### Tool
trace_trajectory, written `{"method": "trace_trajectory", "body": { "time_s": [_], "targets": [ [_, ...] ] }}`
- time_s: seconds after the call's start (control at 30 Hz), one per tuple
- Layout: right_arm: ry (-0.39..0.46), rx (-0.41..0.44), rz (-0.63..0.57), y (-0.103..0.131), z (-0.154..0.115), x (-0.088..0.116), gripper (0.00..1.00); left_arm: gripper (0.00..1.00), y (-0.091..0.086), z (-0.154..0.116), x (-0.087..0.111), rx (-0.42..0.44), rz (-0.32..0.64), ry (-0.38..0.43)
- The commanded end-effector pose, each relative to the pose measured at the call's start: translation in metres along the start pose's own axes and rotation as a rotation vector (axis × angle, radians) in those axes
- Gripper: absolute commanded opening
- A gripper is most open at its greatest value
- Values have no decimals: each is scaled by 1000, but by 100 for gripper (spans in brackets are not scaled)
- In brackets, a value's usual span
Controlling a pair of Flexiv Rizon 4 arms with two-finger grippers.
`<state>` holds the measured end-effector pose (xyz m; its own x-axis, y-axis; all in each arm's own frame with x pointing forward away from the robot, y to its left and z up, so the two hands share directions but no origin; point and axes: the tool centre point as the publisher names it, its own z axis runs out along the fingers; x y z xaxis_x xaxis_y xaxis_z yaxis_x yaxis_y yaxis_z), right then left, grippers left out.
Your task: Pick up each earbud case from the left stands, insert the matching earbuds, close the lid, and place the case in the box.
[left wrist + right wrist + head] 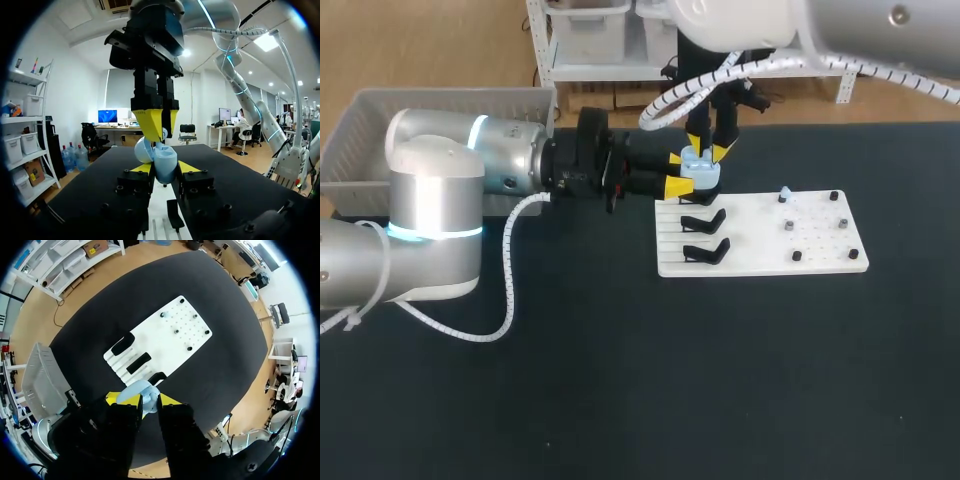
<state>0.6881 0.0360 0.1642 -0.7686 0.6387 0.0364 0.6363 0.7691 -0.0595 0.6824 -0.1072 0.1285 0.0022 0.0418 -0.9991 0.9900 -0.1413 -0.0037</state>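
A pale blue earbud case (701, 175) with its lid (143, 149) open is held above the board's far-left corner. My left gripper (678, 172) comes in level from the left and is shut on the case body (165, 163). From above, my right gripper (161, 131) points straight down onto the open case (142, 389). Its tips are opening at a small pale blue piece, seemingly an earbud (164, 134). One more pale earbud (785, 193) stands on a peg of the white board (820, 262). The black stands (704, 220) on the board's left side hold nothing.
A grey basket (380, 120) sits at the table's far left, behind my left arm. Several small dark pegs (842, 222) dot the board's right half. Dark tabletop spreads in front of the board.
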Motion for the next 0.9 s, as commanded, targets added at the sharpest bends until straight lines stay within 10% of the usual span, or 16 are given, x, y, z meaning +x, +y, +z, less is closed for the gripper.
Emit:
{"method": "trace_trajectory", "body": {
  "time_s": [0.03, 0.2, 0.43, 0.9],
  "targets": [
    [0, -13, -4, -1, -1, 1, 47, 0, -2, 0, 0, -5, 4, -3],
    [16, -50, -18, -12, -10, 8, 58, 0, -2, 0, 0, -5, 4, -3],
    [14, -201, -80, -38, -31, 8, 43, 0, -2, 0, 0, -5, 4, -3],
    [-169, -450, -272, -54, -27, -62, 64, 0, -2, 0, 0, -5, 4, -3]
  ]
}}
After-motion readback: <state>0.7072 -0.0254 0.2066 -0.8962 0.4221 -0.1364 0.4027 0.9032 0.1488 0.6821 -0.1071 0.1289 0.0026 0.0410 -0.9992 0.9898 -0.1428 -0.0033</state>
